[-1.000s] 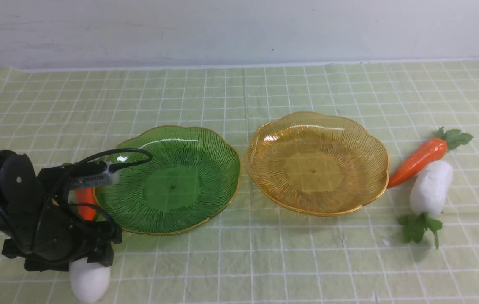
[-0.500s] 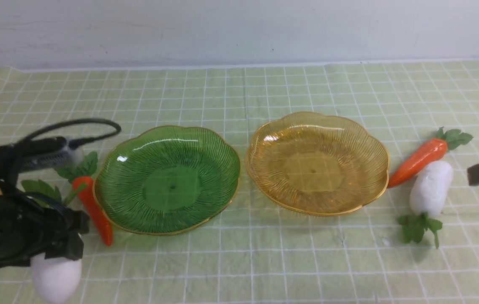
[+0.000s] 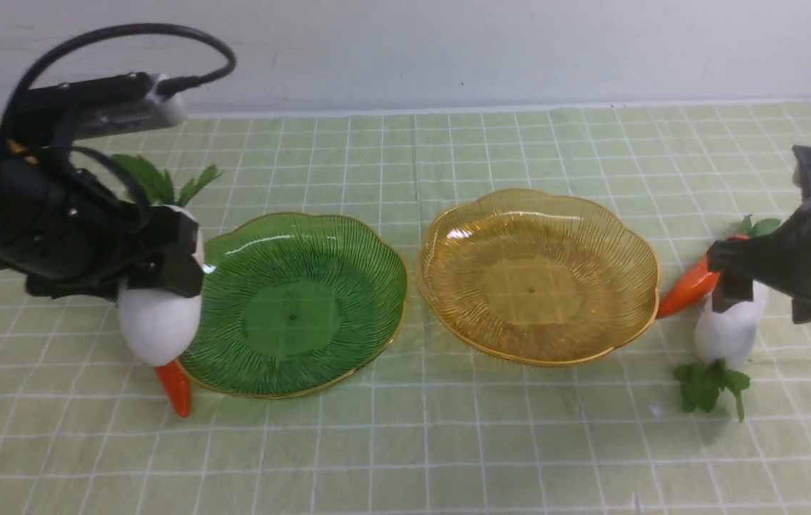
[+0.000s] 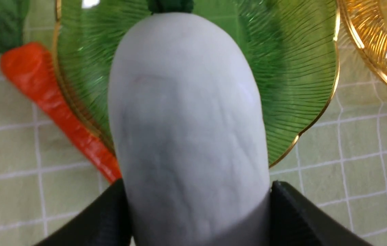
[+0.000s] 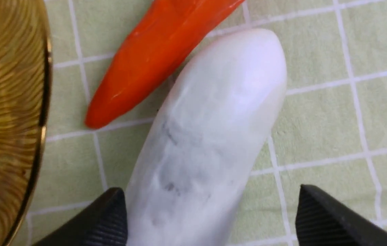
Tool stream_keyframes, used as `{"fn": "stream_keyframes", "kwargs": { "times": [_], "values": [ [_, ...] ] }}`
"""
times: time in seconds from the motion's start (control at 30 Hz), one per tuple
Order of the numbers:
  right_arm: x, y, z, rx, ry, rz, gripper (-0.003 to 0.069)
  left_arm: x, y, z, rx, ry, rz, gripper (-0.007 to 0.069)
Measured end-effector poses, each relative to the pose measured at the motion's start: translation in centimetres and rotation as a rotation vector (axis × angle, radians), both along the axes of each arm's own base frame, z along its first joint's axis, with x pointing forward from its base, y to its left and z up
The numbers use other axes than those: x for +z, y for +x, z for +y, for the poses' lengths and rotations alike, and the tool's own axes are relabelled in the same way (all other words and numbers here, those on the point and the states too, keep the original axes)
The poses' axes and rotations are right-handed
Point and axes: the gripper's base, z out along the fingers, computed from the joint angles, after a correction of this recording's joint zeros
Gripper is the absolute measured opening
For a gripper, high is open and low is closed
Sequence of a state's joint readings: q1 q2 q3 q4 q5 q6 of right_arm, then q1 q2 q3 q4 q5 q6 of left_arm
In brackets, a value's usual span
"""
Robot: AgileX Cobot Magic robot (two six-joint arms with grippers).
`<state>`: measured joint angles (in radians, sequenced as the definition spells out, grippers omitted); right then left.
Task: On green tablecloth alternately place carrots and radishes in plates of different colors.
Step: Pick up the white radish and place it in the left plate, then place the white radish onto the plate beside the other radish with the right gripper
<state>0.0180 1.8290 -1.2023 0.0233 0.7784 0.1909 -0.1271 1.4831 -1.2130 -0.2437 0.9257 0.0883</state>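
Left gripper is clamping the held radish, fingers pressing both its sides. The radish is hanging off the cloth, white end pointing down, leaves up, over the left rim of the green plate. That plate is sitting left of the counter's middle on the green tablecloth. The left carrot is lying on the cloth against the plate's left rim, its tip pointing to the near edge. The amber plate is sitting right of the middle, empty.

Toward the right edge, the right gripper is standing wide open, hovering above the second radish, which is lying on the cloth. The right carrot is touching that radish, its tip just beside the amber plate.
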Motion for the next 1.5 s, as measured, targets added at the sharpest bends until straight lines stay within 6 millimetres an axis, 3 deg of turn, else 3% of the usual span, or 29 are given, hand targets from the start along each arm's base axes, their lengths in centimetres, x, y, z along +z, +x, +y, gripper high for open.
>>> {"fn": "stream_keyframes", "kwargs": {
  "times": [0.1, 0.17, 0.2, 0.33, 0.57, 0.6, 0.67, 0.7, 0.73, 0.77, 0.8, 0.83, 0.87, 0.93, 1.03, 1.07, 1.2, 1.27, 1.43, 1.5],
  "values": [
    [-1.8, 0.7, 0.0, -0.006, 0.006, 0.026, 0.0595, -2.1, 2.6, -1.3, -0.093, 0.025, 0.016, 0.0447],
    [-2.6, 0.9, 0.1, 0.006, 0.005, 0.047, 0.0546, -3.8, 4.2, -1.9, -0.125, 0.034, 0.045, 0.0447],
    [-2.7, 0.9, 0.1, 0.014, 0.004, 0.051, 0.0507, -4.4, 4.8, -2.1, -0.126, 0.035, 0.057, 0.0447],
    [-2.4, 0.6, 0.1, 0.029, -0.001, 0.076, 0.0505, -5.9, 6.4, -2.3, -0.118, 0.036, 0.075, 0.0447],
    [2.9, -1.4, 0.6, 0.021, 0.045, 0.028, 0.0505, -7.3, 7.3, -2.4, -0.106, 0.038, 0.088, 0.0468],
    [5.0, -2.1, 1.5, 0.036, 0.078, -0.031, 0.0505, -7.4, 7.4, -2.4, -0.102, 0.038, 0.081, 0.0501],
    [7.0, -2.7, 2.9, 0.072, 0.13, -0.1, 0.0505, -7.3, 7.6, -2.3, -0.095, 0.041, 0.068, 0.0572],
    [8.2, -3.0, 4.8, 0.145, 0.178, -0.145, 0.0505, -7.2, 7.6, -2.3, -0.086, 0.043, 0.063, 0.061],
    [8.4, -3.0, 5.1, 0.154, 0.185, -0.152, 0.0505, -7.3, 7.6, -2.3, -0.086, 0.043, 0.062, 0.0615],
    [9.1, -3.0, 7.5, 0.231, 0.25, -0.18, 0.0505, -7.0, 7.8, -2.3, -0.073, 0.045, 0.058, 0.0643],
    [9.3, -2.9, 7.9, 0.237, 0.268, -0.184, 0.0505, -6.9, 7.8, -2.3, -0.071, 0.044, 0.058, 0.0645],
    [9.5, -2.6, 10.4, 0.311, 0.319, -0.191, 0.0505, -6.5, 7.9, -2.2, -0.058, 0.047, 0.064, 0.0645],
    [9.5, -2.5, 11.0, 0.334, 0.33, -0.193, 0.0505, -6.3, 7.9, -2.2, -0.047, 0.044, 0.081, 0.0637],
    [9.4, -1.5, 14.9, 0.423, 0.396, -0.194, 0.0505, -5.2, 7.6, -1.7, -0.018, 0.057, 0.129, 0.0507],
    [8.4, 0.5, 19.8, 0.512, 0.443, -0.191, 0.0505, -3.2, 6.5, 0.2, 0.016, 0.102, 0.156, 0.0165],
    [7.7, 1.1, 20.8, 0.525, 0.449, -0.179, 0.0505, -2.7, 6.2, 0.7, 0.032, 0.101, 0.154, 0.0106],
    [6.5, 2.5, 23.8, 0.558, 0.483, -0.162, 0.0505, -1.7, 4.7, 2.7, 0.097, 0.092, 0.158, 0.0016],
    [4.4, 3.9, 25.9, 0.574, 0.515, -0.114, 0.0505, -1.3, 2.9, 4.9, 0.173, 0.082, 0.161, -0.0005],
    [2.4, 5.7, 27.7, 0.555, 0.579, -0.07, 0.0505, -2.3, 1.1, 7.9, 0.313, 0.042, 0.185, -0.0008],
    [1.9, 5.9, 27.9, 0.547, 0.586, -0.053, 0.0505, -2.5, 1.0, 8.2, 0.334, 0.031, 0.19, -0.0008]
  ]
}}
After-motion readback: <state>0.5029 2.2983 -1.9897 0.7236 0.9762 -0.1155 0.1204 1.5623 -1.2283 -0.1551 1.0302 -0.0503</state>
